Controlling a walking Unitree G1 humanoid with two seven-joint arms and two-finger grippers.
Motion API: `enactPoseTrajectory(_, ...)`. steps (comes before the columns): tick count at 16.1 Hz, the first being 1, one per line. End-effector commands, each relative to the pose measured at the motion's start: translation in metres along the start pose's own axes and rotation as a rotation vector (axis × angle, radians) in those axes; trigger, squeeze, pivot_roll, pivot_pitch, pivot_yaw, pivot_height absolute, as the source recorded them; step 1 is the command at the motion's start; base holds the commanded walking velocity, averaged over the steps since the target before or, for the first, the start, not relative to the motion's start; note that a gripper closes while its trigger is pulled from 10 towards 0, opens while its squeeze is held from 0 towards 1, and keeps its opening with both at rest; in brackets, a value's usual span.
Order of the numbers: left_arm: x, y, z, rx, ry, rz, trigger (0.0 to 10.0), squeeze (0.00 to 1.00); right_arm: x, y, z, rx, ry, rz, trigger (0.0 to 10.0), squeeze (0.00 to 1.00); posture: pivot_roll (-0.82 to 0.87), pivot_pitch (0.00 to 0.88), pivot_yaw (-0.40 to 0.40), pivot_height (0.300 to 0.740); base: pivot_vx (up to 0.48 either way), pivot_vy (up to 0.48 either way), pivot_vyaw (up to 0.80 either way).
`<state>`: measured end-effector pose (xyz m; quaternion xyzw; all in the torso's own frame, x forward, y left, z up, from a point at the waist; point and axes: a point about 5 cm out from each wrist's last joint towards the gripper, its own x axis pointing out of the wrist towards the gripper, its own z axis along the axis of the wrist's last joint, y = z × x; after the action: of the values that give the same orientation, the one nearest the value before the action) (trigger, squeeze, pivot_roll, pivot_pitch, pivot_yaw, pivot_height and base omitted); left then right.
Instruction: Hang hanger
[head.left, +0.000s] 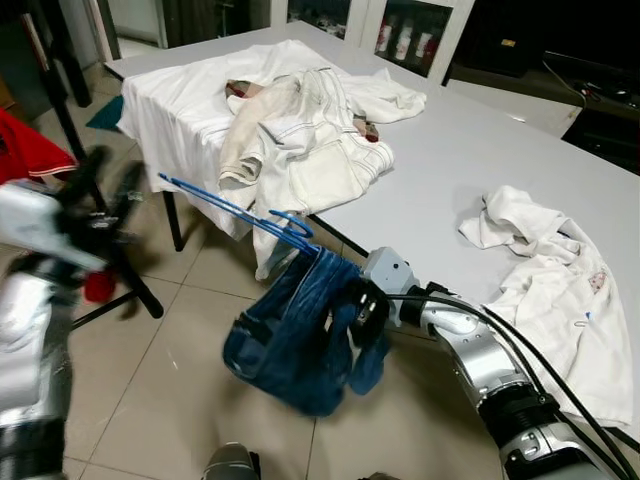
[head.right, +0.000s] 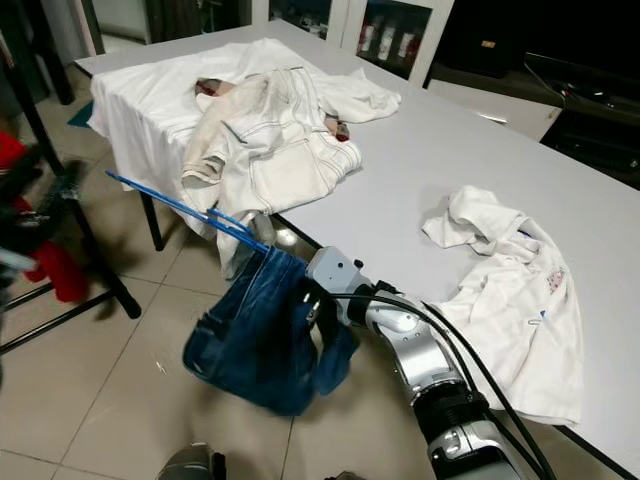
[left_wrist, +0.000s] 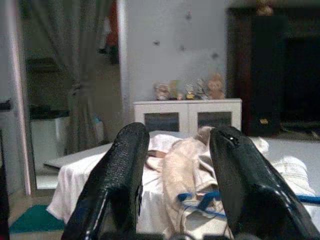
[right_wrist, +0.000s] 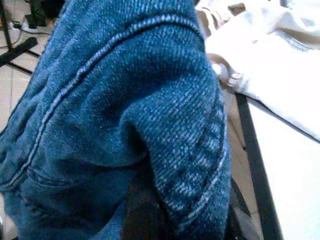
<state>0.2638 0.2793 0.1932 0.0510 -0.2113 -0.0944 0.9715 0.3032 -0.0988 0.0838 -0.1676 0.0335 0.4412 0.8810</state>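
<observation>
A blue plastic hanger (head.left: 235, 212) carries a pair of blue jeans (head.left: 295, 345) that hangs over the tiled floor beside the table. The hanger's long bar points up and to the left. My right gripper (head.left: 365, 310) is shut on the bunched denim just below the hanger's hook end, and denim folds (right_wrist: 150, 100) press close around its fingers. My left gripper (head.left: 105, 190) is raised at the left, blurred and well apart from the hanger. It is open, with nothing between its fingers (left_wrist: 117, 185). Beyond them I see the hanger (left_wrist: 200, 202) against the pale clothes.
A grey table (head.left: 450, 150) holds a heap of white and cream clothes (head.left: 300, 130) at its near-left corner and a crumpled white shirt (head.left: 560, 280) on the right. A black rack stand (head.left: 110, 260) with a red garment (head.left: 30, 145) stands at the left.
</observation>
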Motion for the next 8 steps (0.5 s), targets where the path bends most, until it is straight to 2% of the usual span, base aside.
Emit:
enactPoseTrajectory(1,-0.013,-0.003,-0.008,-0.144,0.013,0.022,10.0,0.00,-0.004,-0.014,0.008,-0.020,-0.030,-0.055,0.0,0.00,0.19,0.016,-0.119,0.710,0.000,0.000,0.00)
enactPoseTrajectory(2,-0.023,-0.009,-0.018,-0.211,0.046,0.015,10.0,0.00,-0.004,-0.016,0.009,-0.023,-0.033,-0.063,0.0,0.00,0.19,0.016,-0.119,0.710,0.000,0.000,0.00)
enactPoseTrajectory(3,-0.028,-0.012,-0.024,-0.234,0.070,0.010,10.0,0.00,-0.004,-0.017,0.010,-0.024,-0.037,-0.068,0.0,0.00,0.19,0.016,-0.119,0.710,0.000,0.000,0.00)
enactPoseTrajectory(4,-0.036,-0.017,-0.034,-0.265,0.111,0.011,10.0,0.43,-0.003,-0.019,0.011,-0.024,-0.044,-0.075,0.0,0.00,0.19,0.019,-0.122,0.710,0.000,0.000,0.00)
enactPoseTrajectory(5,-0.044,-0.020,-0.043,-0.305,0.144,0.025,10.0,0.64,-0.003,-0.020,0.013,-0.023,-0.050,-0.081,0.0,0.00,0.19,0.019,-0.122,0.710,0.000,0.000,0.00)
enactPoseTrajectory(6,-0.049,-0.020,-0.049,-0.333,0.173,0.040,10.0,0.64,-0.003,-0.021,0.014,-0.023,-0.053,-0.084,0.0,0.00,0.19,0.021,-0.123,0.710,0.000,0.000,0.00)
enactPoseTrajectory(7,-0.058,-0.021,-0.064,-0.391,0.236,0.076,10.0,0.60,-0.002,-0.022,0.017,-0.018,-0.067,-0.091,0.0,0.00,0.19,0.019,-0.122,0.710,0.000,0.000,0.00)
enactPoseTrajectory(8,-0.065,-0.023,-0.078,-0.411,0.288,0.099,10.0,0.08,-0.001,-0.021,0.019,-0.012,-0.081,-0.090,0.0,0.00,0.19,0.018,-0.119,0.710,0.000,0.000,0.00)
